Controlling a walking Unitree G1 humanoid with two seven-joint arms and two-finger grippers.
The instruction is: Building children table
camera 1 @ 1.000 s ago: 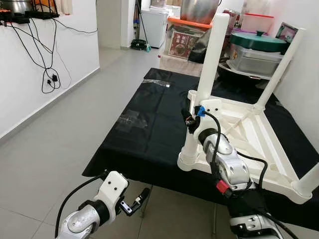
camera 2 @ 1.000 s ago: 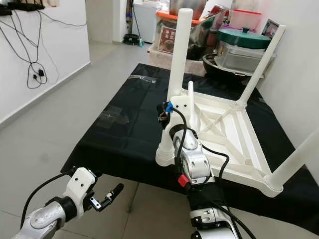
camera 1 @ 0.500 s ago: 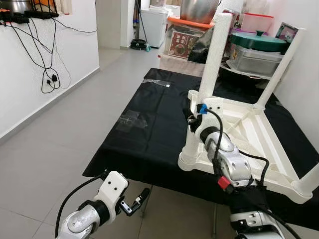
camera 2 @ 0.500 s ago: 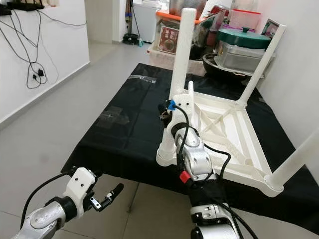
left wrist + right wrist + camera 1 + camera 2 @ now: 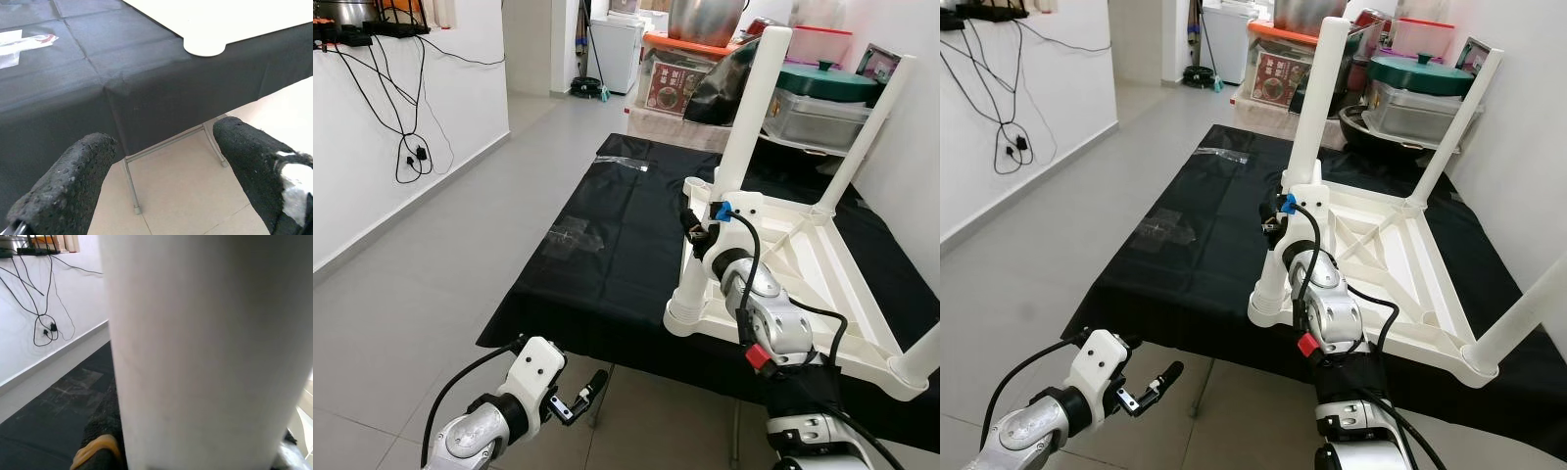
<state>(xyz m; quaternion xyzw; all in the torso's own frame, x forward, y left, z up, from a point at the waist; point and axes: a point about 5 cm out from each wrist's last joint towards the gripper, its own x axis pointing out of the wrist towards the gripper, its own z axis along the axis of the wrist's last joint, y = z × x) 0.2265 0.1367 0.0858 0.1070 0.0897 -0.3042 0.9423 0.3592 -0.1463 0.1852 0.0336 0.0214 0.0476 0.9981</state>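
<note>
1. Left gripper (image 5: 590, 385): idle, low beside the near edge of the black-covered work table (image 5: 597, 250), jaws apart and empty; its wrist view looks under the cloth at the floor.
2. Right gripper (image 5: 697, 233): closed around a white leg (image 5: 724, 201), roughly a third of the way up it.
3. Children's table (image 5: 793, 284): upside down on the black cloth, towards the robot's right. The gripped leg stands in the near-left corner socket, tilted; further legs stand at the far and near-right corners.
4. Step judged: seating this leg. Next move calls for straightening it, then pressing it down firmly.
5. Beyond: stacked storage boxes (image 5: 813, 103) and pots.
</note>
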